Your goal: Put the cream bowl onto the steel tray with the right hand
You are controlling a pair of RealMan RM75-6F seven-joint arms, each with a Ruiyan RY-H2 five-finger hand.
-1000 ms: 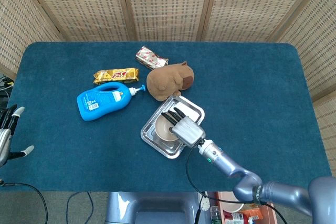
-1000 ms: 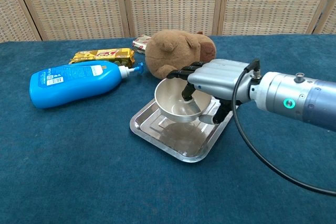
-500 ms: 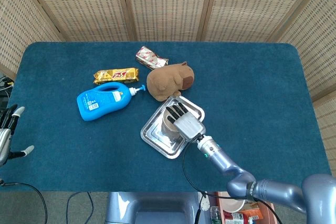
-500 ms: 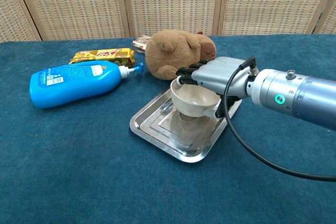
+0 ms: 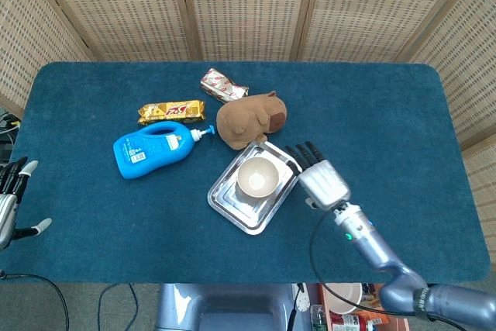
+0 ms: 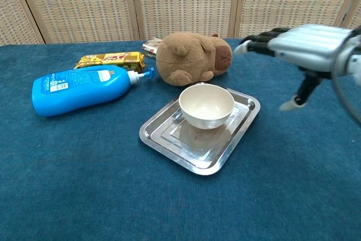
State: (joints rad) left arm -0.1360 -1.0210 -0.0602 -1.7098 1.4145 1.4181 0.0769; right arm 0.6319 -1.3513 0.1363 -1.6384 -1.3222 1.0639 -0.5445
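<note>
The cream bowl [image 5: 256, 178] [image 6: 206, 105] stands upright on the steel tray [image 5: 232, 203] [image 6: 169, 138], toward its far end. My right hand [image 5: 318, 174] [image 6: 302, 47] hovers to the right of the tray, fingers spread, holding nothing and clear of the bowl. At the table's left edge my left hand [image 5: 11, 195] rests with its fingers apart and nothing in it; the chest view does not show it.
A brown plush capybara [image 5: 250, 118] [image 6: 192, 58] lies just behind the tray. A blue lotion bottle [image 5: 157, 147] [image 6: 82, 88] lies to the left, with a gold snack bar [image 5: 171, 110] [image 6: 110, 58] and a red-and-silver packet [image 5: 223, 84] behind.
My right hand let go of the bowl, lifted and drew off to the right. The bowl now stands alone on the tray. The left hand stayed put.
</note>
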